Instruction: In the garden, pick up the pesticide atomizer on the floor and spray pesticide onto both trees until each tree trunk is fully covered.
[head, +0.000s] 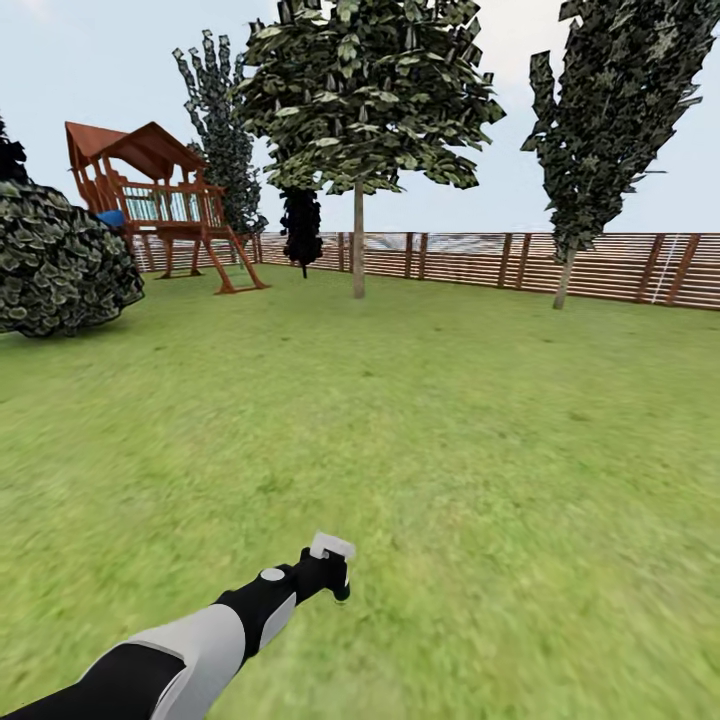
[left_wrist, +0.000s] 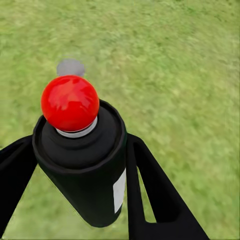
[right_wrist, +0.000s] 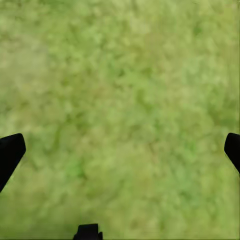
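My left gripper (head: 328, 578) is low over the lawn, shut on the pesticide atomizer (head: 332, 547), whose red head pokes up above the black fingers. In the left wrist view the atomizer (left_wrist: 85, 165) is a dark bottle with a white label and a red ball on top, clamped between both fingers (left_wrist: 150, 185) of the left gripper (left_wrist: 80, 150). A broadleaf tree (head: 365, 90) with a straight bare trunk (head: 358, 245) stands far ahead near the fence. My right gripper (right_wrist: 120, 150) hangs open over bare grass, its fingertips (right_wrist: 10, 152) wide apart.
A brown slat fence (head: 480, 262) rings the lawn. A wooden play tower (head: 160, 195) stands at the back left, a round leafy bush (head: 60, 260) at the left, narrow dark trees (head: 222, 130) behind it, and a tall thin-trunked tree (head: 610, 110) at the right. Open grass (head: 420, 430) lies between.
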